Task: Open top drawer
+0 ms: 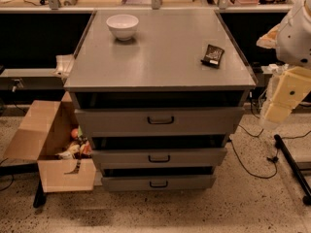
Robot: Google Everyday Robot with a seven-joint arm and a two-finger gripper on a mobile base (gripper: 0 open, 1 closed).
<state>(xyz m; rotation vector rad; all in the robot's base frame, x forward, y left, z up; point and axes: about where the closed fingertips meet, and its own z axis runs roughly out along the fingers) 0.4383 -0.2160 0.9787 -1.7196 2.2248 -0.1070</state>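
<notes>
The grey metal cabinet (160, 57) stands in the middle of the camera view with three drawers stacked on its front. The top drawer (116, 122) is the widest, with a small dark loop handle (160, 120) at its centre. A dark gap shows between its front and the cabinet top. The two narrower drawers sit below it, the middle one (121, 158) and the bottom one (126, 182). My gripper (284, 98), pale yellow on a white arm, hangs at the right edge, beside the cabinet's right front corner, higher than the top drawer and apart from it.
A white bowl (122, 25) and a dark snack packet (213, 55) lie on the cabinet top. An open cardboard box (53, 144) with items stands on the floor at the left. A black stand leg (291, 164) and cables cross the floor at the right.
</notes>
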